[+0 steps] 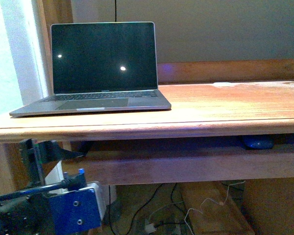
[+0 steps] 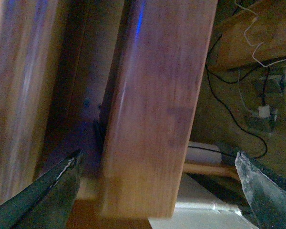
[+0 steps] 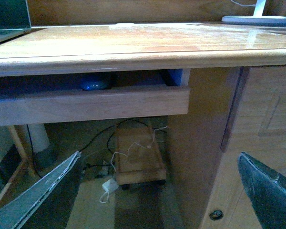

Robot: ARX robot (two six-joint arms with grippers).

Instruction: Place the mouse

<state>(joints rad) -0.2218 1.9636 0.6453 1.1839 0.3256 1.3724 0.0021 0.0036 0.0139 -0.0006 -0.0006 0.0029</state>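
Desk top: open laptop took up the left end, lid upright. From its right side onward the top gave open room from front and above. A flat white base stood near the back edge.

Under the front edge there was only a low slot above the tray rail, with the mouse lying inside it. The pedestal walled off the slot's end.

Left gripper, fingers spread, sat close against the rail.

Floor beneath: cables and a wooden box.

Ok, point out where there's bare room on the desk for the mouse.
The desk is bare from the laptop rightwards, between front edge and back rail. A white base occupies the back edge far from the laptop. The mouse sits in the tight tray slot underneath.
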